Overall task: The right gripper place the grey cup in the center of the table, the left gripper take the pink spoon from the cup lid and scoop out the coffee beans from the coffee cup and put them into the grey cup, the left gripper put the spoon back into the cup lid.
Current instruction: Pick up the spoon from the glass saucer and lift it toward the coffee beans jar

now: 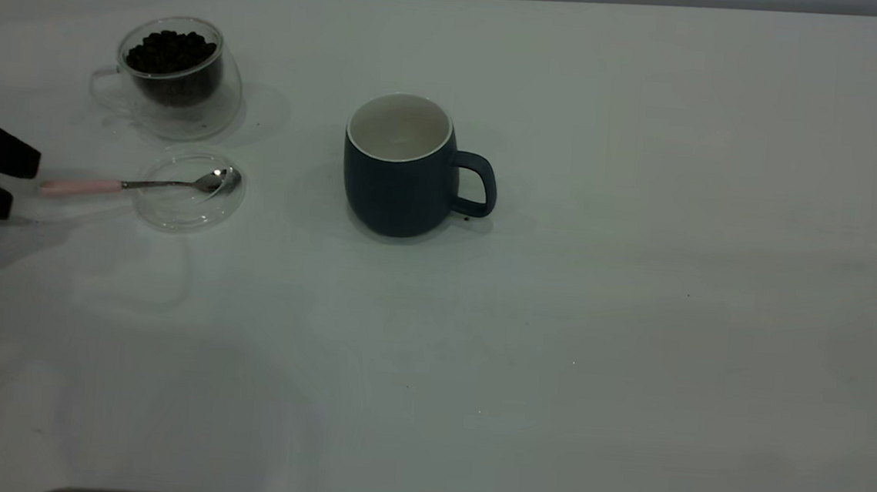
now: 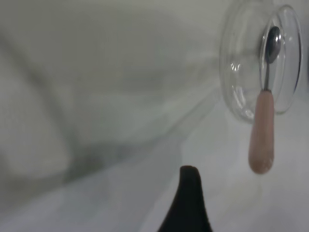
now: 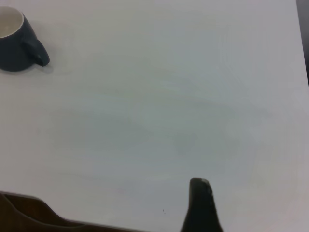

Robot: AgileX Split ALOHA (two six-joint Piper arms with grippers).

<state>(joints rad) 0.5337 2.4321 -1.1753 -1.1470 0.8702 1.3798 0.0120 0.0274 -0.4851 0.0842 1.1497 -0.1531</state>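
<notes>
1. The left gripper point(image 1: 24, 185) hovers at the table's point(image 1: 555, 347) left edge, jaws apart, just beside the pink spoon point(image 1: 142, 183) resting across the cup lid point(image 1: 188, 190)
2. The grey cup point(image 1: 398, 167) stands upright mid-table
3. Farthest left, the coffee cup point(image 1: 175, 77) holds coffee beans point(image 1: 170, 51)
4. The right gripper point(image 3: 203, 203): cannot tell its state

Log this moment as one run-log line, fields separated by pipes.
grey cup upright mid-table, empty | pink spoon resting on cup lid | left gripper open by the handle | coffee beans in coffee cup

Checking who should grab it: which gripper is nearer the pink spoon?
Left. The left gripper sits open just beyond the pink spoon handle's tip. The right gripper is out of the exterior view, far off past the grey cup.
</notes>
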